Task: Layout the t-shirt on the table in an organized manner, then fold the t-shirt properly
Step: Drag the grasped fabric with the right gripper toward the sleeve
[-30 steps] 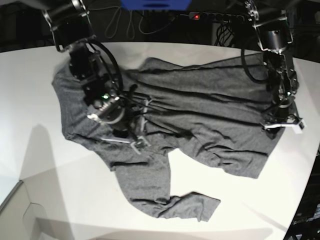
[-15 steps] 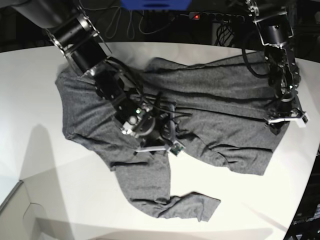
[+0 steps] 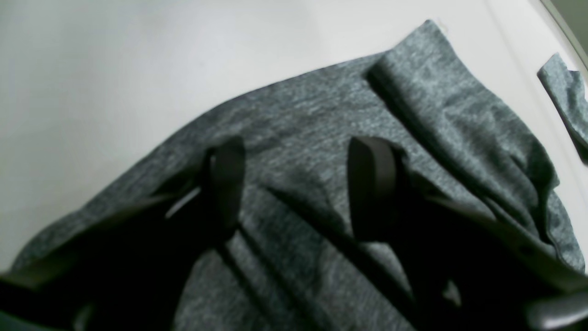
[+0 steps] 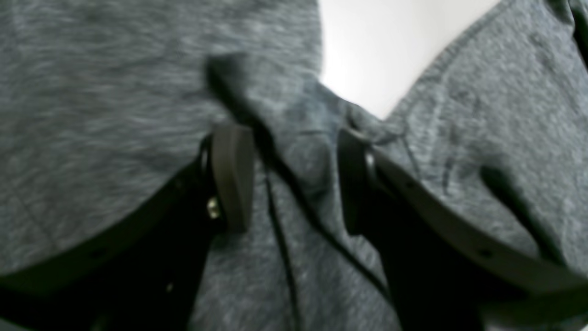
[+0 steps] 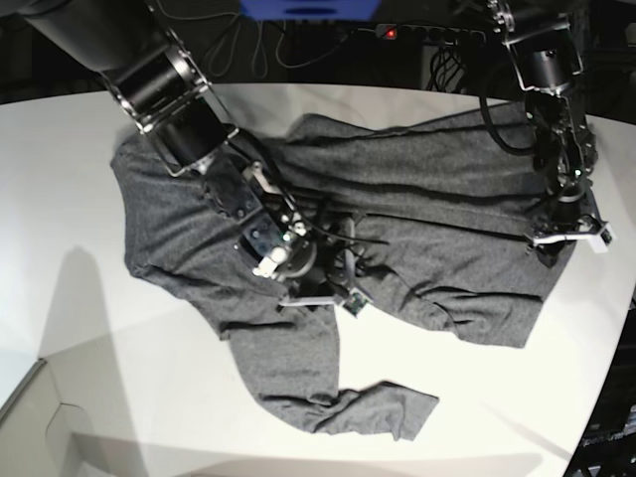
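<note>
The dark grey t-shirt [image 5: 437, 219] lies spread and wrinkled across the white table [image 5: 60, 298], one long sleeve [image 5: 348, 402] trailing toward the front. My right gripper [image 5: 333, 295] is low over the shirt's middle near the underarm notch. In the right wrist view it [image 4: 294, 179] is open, a raised fold of the shirt [image 4: 92, 92] running between its fingers [image 4: 232, 177]. My left gripper [image 5: 566, 238] sits at the shirt's right edge. The left wrist view shows it [image 3: 298, 188] open, with cloth [image 3: 436, 101] lying under and between its pads [image 3: 372, 184].
Black cables and a power strip with a red light [image 5: 390, 33] run along the table's back edge. The table's curved rim [image 5: 596, 427] passes close on the right. A pale flat panel [image 5: 40, 427] lies at the front left corner.
My right arm swung from the shirt's left part to its middle and its jaws opened wider. The left gripper shifted slightly right at the shirt's edge.
</note>
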`<state>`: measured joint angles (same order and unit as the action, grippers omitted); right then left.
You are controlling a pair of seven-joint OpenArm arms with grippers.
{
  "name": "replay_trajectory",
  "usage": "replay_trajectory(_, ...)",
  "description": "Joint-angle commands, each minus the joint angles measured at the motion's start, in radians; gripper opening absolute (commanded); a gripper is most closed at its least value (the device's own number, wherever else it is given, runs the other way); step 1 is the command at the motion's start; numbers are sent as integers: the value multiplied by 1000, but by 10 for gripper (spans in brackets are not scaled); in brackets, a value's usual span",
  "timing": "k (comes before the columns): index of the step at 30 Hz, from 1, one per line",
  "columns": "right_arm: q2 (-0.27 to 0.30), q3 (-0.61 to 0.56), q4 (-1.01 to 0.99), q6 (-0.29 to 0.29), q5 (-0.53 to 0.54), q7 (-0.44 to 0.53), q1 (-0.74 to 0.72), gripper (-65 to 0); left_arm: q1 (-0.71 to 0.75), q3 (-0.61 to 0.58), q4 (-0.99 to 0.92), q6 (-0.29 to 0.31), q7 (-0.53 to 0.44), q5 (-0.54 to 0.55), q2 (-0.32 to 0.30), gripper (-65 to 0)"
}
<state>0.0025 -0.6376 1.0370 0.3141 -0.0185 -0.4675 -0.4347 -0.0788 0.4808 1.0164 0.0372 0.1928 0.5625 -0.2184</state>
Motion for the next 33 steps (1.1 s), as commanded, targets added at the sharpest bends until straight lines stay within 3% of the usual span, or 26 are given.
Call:
replay_trajectory(1,-14,3,12,-3,10,34,-26,-352,7,-1,-6,-33,67,-3,0,-298)
replay_trajectory(6,-16,3,9,-3,10,63,-26,-398,9,0,-6,-33,67,-3,0,-298)
replay_trajectory(12,-31,8,-51,-8,10,65,-65,-642,9,0,-6,-33,67,-3,0,-298)
replay_trajectory(15,-49,17,-180,-26,10,86,-118,-650,10,0,-6,-33,67,-3,0,-298)
replay_trajectory(19,-49,75,-252,-142,12,169,-164,-650,10,-3,-6,-33,67,-3,0,-298)
replay_trajectory(31,-52,131,-252,-146,12,178,-220,-650,18,-3,-6,-33,67,-3,0,-298)
replay_trajectory(33,-57,131,-251,-146,12,177,-220,-612,18,-3,-6,-33,67,-3,0,-298)
